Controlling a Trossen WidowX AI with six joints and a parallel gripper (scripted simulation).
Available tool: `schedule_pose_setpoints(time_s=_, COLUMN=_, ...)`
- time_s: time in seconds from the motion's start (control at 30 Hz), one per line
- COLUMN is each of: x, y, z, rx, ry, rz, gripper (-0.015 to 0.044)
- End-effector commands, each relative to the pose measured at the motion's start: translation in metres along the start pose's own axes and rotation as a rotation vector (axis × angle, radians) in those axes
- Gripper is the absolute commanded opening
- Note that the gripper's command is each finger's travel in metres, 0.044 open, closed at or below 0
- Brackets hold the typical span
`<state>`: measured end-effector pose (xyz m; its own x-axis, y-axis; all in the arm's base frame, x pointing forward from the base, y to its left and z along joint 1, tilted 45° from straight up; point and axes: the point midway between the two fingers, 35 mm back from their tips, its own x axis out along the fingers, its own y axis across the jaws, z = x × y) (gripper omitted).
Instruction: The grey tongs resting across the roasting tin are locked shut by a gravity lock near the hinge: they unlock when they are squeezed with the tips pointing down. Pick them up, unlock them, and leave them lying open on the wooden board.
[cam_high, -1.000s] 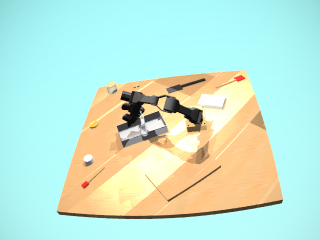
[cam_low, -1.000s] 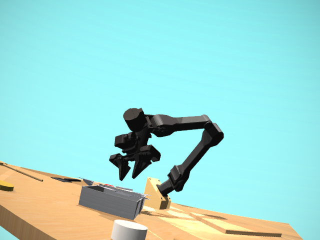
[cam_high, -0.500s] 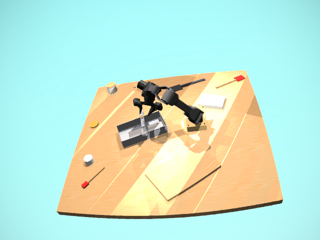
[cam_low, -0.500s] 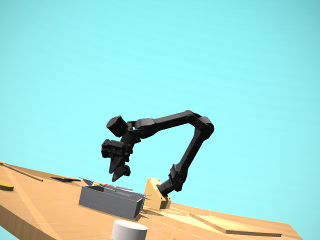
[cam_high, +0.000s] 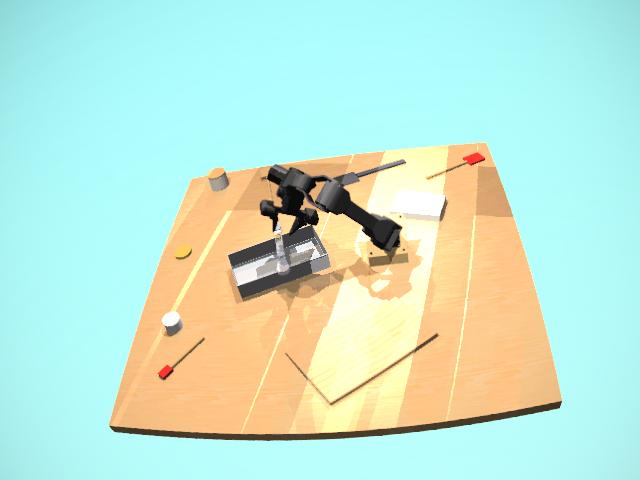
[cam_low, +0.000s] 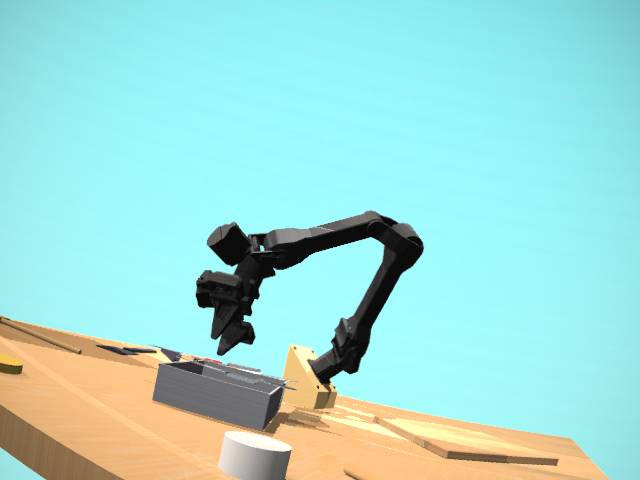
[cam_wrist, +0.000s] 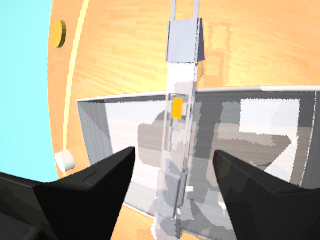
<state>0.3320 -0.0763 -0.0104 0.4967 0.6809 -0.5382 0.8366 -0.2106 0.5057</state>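
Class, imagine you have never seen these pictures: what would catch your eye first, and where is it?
First comes the black arm, arched up from its wooden mount, its open gripper poised above the grey roasting tin near the table's middle. Next are the pale grey tongs lying across that tin, seen between the fingers in the wrist view. The wooden board lies apart, nearer the table's front edge.

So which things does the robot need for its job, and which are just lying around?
Needed:
- grey tongs, lying across the tin
- roasting tin
- wooden board, where the tongs go
- pincer, open above the tongs

Just lying about:
- white block
- white cylinder
- tan cylinder
- yellow disc
- two red-headed sticks
- dark spatula
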Motion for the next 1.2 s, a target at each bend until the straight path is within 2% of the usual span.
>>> schedule_pose_setpoints(time_s=0.0, x=0.007, y=-0.002, z=0.001, rx=0.007, ry=-0.003, rz=-0.008, gripper=0.0260)
schedule_pose_setpoints(time_s=1.17, x=0.064, y=-0.002, z=0.000, rx=0.007, ry=-0.001, rz=-0.005, gripper=0.0260)
